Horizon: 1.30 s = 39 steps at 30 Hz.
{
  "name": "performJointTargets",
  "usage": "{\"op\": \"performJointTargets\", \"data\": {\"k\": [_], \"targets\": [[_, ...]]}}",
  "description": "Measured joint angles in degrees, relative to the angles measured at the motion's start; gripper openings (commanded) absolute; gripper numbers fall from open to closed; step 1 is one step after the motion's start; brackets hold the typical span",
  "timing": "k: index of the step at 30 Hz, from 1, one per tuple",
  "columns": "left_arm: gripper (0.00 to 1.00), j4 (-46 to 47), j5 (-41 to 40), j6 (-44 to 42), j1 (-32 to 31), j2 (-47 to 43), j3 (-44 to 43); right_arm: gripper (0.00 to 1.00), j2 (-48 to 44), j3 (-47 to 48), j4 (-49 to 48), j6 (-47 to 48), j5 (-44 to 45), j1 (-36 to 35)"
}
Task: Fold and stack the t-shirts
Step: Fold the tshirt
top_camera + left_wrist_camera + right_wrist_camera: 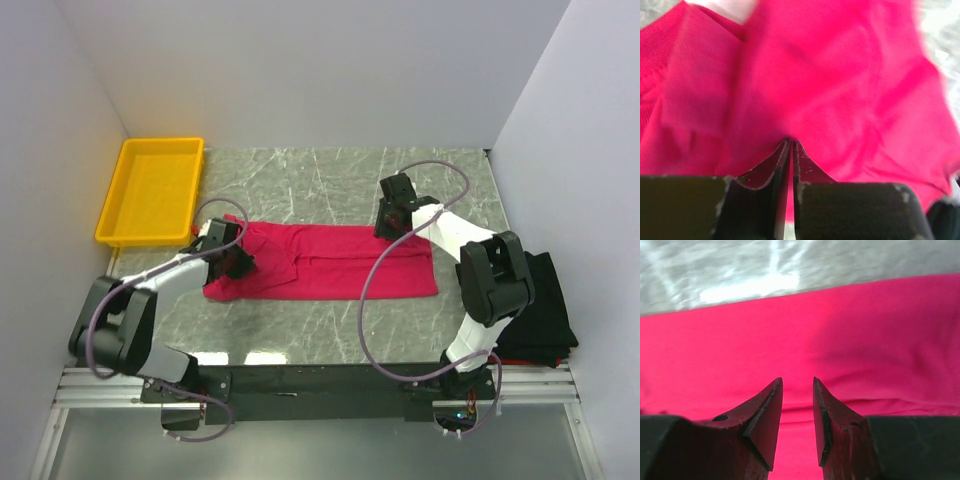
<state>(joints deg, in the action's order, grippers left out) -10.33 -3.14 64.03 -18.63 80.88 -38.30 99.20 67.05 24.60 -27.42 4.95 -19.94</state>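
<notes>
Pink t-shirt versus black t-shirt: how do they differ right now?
The pink t-shirt lies stretched as a long band across the table; the black t-shirt sits in a compact heap at its right edge. The left gripper and right gripper are both at the pink t-shirt; neither is at the black t-shirt. Both are plain, single-colour cloth.

No legible text, labels, brands or numbers in any view. Checked pink shirt [330,262], black shirt [545,300], yellow tray [150,190]: all plain, nothing readable on them.
</notes>
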Motion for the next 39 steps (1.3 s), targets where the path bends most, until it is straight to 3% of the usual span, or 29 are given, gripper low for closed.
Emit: {"op": "performJointTargets", "data": {"k": [3, 9, 14, 18, 21, 24, 27, 30, 39], "targets": [[0.11, 0.50, -0.15, 1.81, 0.63, 5.62, -1.29, 0.38, 1.68, 0.02, 0.28, -0.33, 0.63, 1.46], [0.10, 1.77, 0.31, 2.71, 2.97, 16.28, -11.74, 0.39, 4.15, -1.88, -0.39, -2.45, 0.85, 2.75], [0.11, -0.04, 0.76, 0.24, 6.12, 25.40, -23.41, 0.38, 1.73, -7.15, -3.56, -6.03, -1.44, 2.73], [0.12, -6.38, 0.09, -4.81, 7.80, 34.60, -38.14, 0.37, -2.12, -13.07, -7.52, -11.50, -7.50, 1.75], [0.11, -9.94, 0.13, -9.20, 8.50, 41.86, -49.70, 0.37, -5.16, -18.29, -11.98, -17.75, -10.88, -3.02], [0.13, -13.07, 0.87, -13.90, 8.96, 49.42, -62.12, 0.37, -6.03, -21.42, -17.05, -26.71, -13.62, -12.41], [0.15, -14.14, 3.30, -17.94, 9.18, 55.36, -71.56, 0.37, -3.72, -22.43, -23.89, -36.39, -16.72, -23.43], [0.18, -14.73, 7.04, -20.68, 9.18, 59.67, -78.36, 0.37, 1.25, -19.30, -27.91, -41.99, -18.95, -29.90], [0.25, -10.95, 16.48, -22.88, 9.62, 63.34, -82.38, 0.37, 6.49, -14.10, -30.40, -44.83, -19.65, -31.06]]}}
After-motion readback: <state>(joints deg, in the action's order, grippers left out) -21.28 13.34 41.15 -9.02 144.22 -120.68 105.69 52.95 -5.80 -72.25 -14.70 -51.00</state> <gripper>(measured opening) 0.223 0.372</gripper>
